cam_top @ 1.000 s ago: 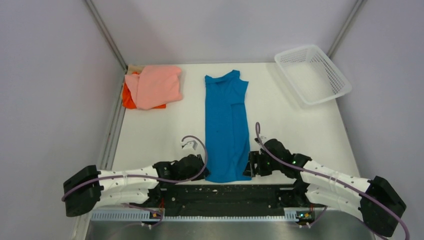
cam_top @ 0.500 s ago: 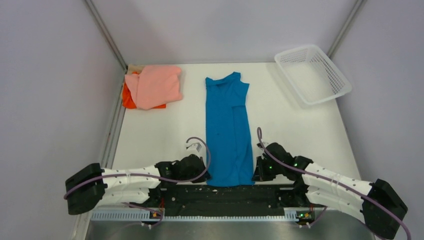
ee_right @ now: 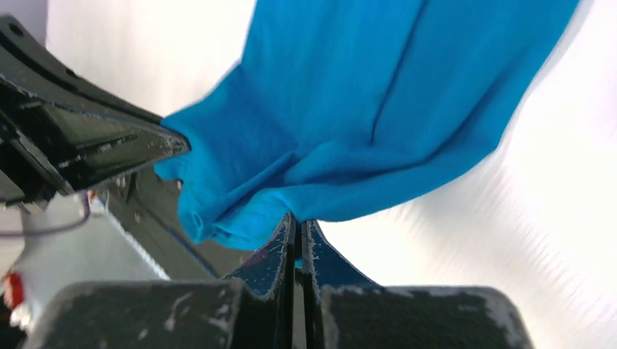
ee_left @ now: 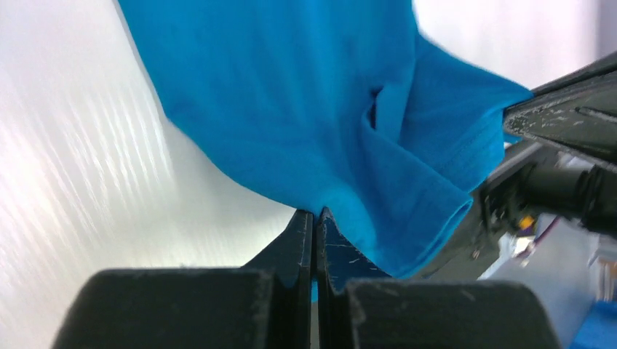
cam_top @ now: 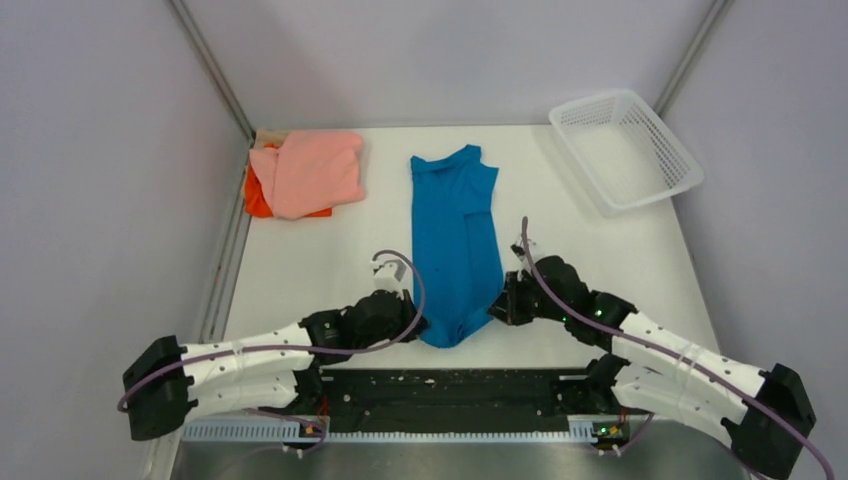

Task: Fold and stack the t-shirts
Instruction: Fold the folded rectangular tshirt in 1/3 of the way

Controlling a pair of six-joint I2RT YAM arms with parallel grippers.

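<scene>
We see only a sliver of the orange shirt (cam_top: 256, 200); rest is hidden under the pink shirt (cam_top: 310, 172). Wrist views: blue shirt (ee_left: 291, 94) cut off at top, table (ee_left: 73, 182) blurred.

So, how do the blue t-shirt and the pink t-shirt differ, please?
The blue t-shirt lies as a long strip mid-table; the pink t-shirt is a compact fold at far left. The left gripper and right gripper pinch the blue one's near end; the pink one lies free. Both are plain cloth.
</scene>
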